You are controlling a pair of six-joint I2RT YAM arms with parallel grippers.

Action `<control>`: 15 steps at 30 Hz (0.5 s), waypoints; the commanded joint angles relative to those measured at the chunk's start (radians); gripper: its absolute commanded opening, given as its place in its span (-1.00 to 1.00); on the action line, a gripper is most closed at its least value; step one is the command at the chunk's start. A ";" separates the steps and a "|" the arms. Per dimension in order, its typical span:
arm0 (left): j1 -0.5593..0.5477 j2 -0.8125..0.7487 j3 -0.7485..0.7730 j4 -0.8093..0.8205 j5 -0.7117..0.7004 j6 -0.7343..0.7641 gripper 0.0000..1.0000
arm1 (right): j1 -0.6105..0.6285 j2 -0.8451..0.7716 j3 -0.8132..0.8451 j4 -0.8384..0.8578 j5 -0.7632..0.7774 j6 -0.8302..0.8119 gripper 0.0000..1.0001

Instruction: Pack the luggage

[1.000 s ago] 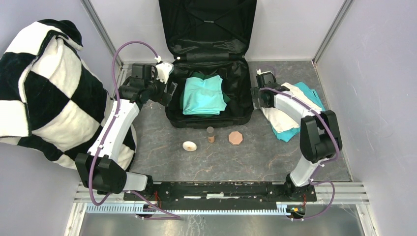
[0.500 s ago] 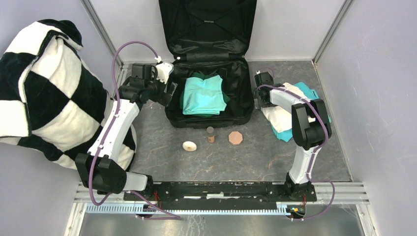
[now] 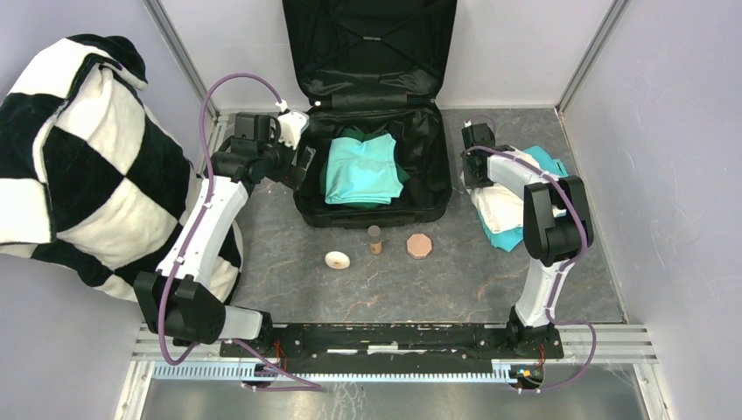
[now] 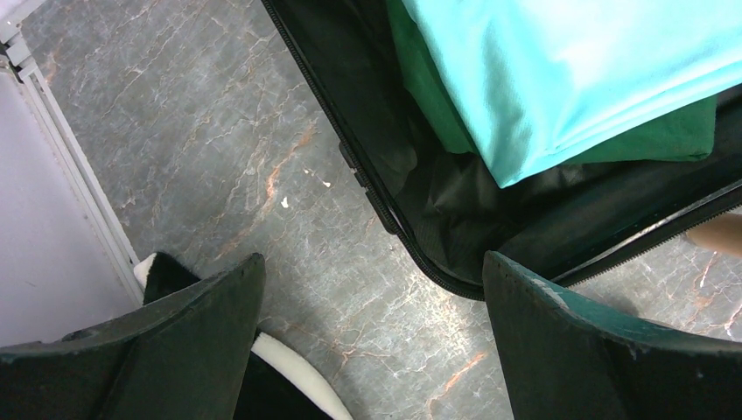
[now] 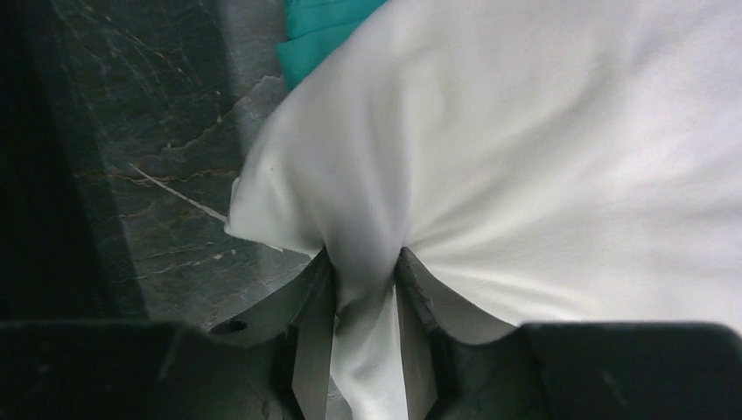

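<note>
White garment [image 5: 542,166], soft and probably light, bunches where the right gripper [image 5: 363,267] clamps it, while the left gripper [image 4: 372,306] gapes beside the luggage [image 3: 350,215].

Black suitcase [image 3: 372,213], turquoise top [image 3: 360,171], dark green garment [image 4: 674,144], black-and-white checkered blanket [image 3: 79,166], white cloth [image 5: 542,157], teal cloth [image 5: 319,26], grey marbled tabletop [image 3: 289,254], purple cables [image 3: 241,76], white-and-black arms [image 3: 208,223]

White arm links [image 3: 201,227], black joints [image 3: 549,229], and purple cables [image 3: 236,77].
</note>
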 commanded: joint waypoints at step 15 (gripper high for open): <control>0.000 0.005 0.069 -0.023 0.014 -0.022 0.99 | 0.004 -0.068 -0.002 0.050 -0.127 0.067 0.33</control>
